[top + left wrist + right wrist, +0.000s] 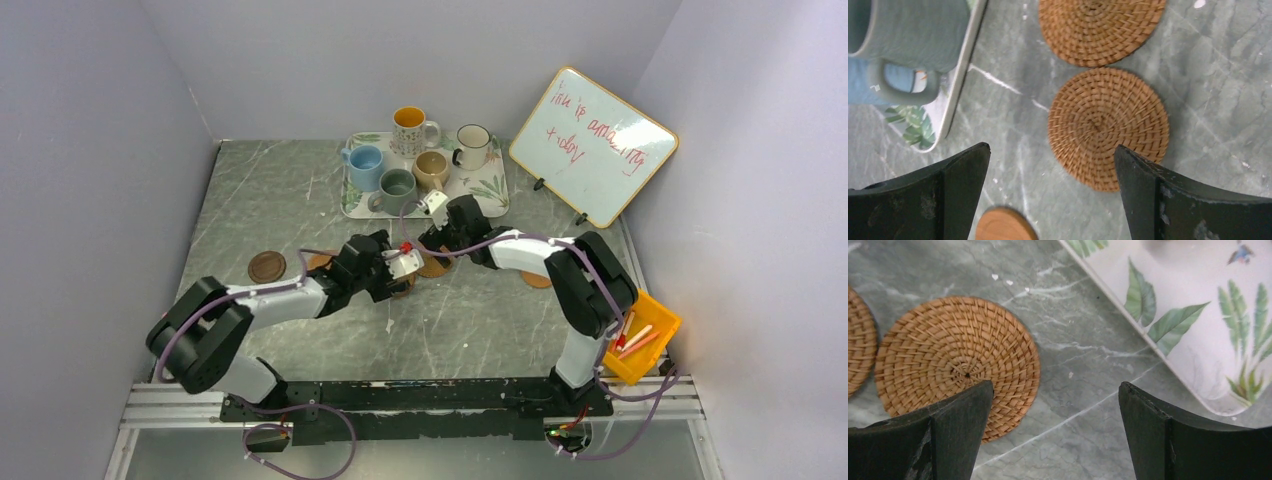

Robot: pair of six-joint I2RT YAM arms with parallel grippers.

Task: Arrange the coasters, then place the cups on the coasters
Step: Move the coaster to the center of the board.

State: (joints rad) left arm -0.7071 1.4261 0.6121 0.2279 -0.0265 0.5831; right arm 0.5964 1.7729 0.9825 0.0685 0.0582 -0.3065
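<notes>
Left arm [275, 298], right arm [520, 250]: white links, black joints. Purple cables [350, 440] loop along both (red tag [405, 246] near left wrist). Fingers [1173, 200] matte black, scuffed.

Woven rattan coasters [1108, 129], veined stone table [1218, 75].

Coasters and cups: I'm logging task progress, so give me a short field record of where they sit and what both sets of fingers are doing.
cups: five, all on the tray
coasters: flat on the table, none under a cup
woven coasters: two, side by side near the tray
left fingers: open, empty, above a woven coaster
right fingers: open, empty, between a woven coaster and the tray
</notes>
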